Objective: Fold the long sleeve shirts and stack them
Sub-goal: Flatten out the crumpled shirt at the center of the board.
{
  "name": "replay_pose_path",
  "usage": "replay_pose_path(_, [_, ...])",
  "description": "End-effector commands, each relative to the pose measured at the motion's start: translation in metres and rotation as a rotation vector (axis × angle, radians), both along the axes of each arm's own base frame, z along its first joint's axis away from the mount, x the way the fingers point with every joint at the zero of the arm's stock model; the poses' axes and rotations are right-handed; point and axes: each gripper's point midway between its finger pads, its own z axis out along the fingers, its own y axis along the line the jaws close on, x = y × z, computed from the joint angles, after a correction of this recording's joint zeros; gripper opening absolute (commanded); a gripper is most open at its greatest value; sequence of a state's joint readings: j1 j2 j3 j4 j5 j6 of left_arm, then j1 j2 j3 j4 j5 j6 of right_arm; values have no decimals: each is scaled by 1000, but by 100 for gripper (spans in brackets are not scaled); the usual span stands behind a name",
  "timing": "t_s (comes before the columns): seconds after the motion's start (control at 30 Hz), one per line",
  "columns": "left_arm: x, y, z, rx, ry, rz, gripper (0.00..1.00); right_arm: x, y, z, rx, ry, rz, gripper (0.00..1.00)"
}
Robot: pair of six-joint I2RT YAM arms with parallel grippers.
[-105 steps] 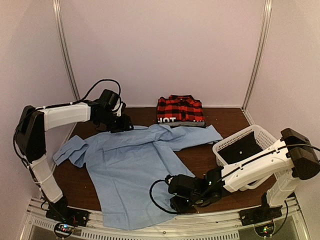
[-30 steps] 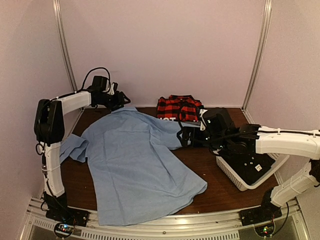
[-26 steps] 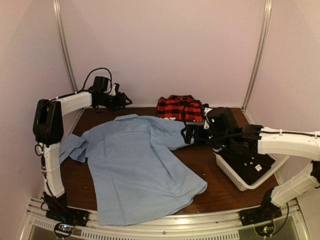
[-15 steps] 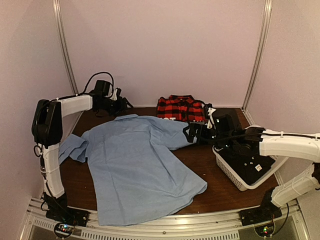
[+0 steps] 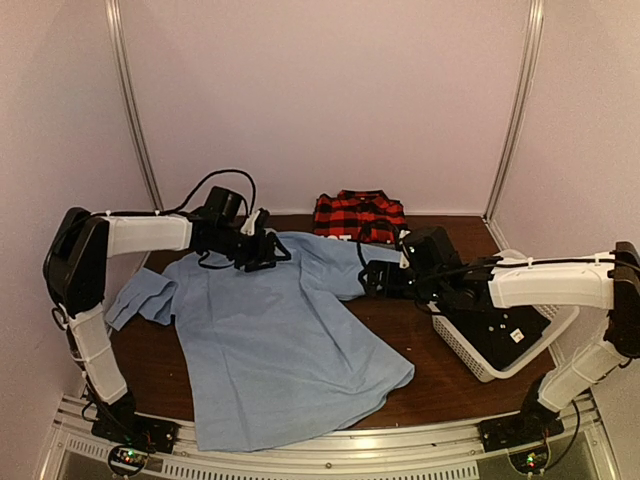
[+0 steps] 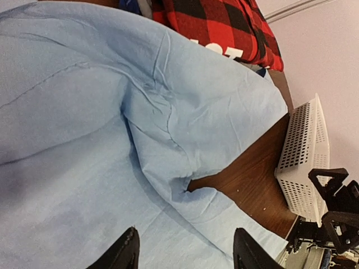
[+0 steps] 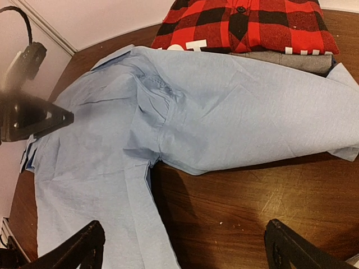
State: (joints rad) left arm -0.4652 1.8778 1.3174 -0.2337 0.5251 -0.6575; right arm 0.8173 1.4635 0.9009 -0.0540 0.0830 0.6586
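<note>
The plain light blue button-up cloth shirt (image 5: 270, 340) lies spread flat across the dark brown wooden table (image 5: 440, 385). One of its sleeves reaches right, up against the folded red-and-black plaid shirt (image 5: 360, 214) at the far edge. The left gripper (image 5: 266, 250) hovers over the blue shirt's upper part with its fingers (image 6: 128, 255) wide apart and nothing between them, while the right gripper (image 5: 372, 278), beside the white plastic mesh basket (image 5: 465, 352), hangs above that sleeve, likewise spread wide and empty.
</note>
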Motion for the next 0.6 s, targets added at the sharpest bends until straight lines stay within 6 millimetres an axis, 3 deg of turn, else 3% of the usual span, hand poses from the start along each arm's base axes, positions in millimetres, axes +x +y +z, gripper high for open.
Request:
replay_pose_path(0.0, [-22, -3, 6, -41, -20, -11, 58, 13, 9, 5, 23, -24, -6, 100])
replay_pose_path(0.23, [-55, 11, -22, -40, 39, 22, 58, 20, 16, -9, 12, 4, -10, 100])
replay_pose_path(0.4, [-75, 21, -44, -35, 99, 42, 59, 36, 8, -21, 27, 45, -68, 100])
replay_pose_path(0.57, [-83, 25, -51, -45, 102, 51, 59, 63, -9, -24, -2, 52, -145, 100])
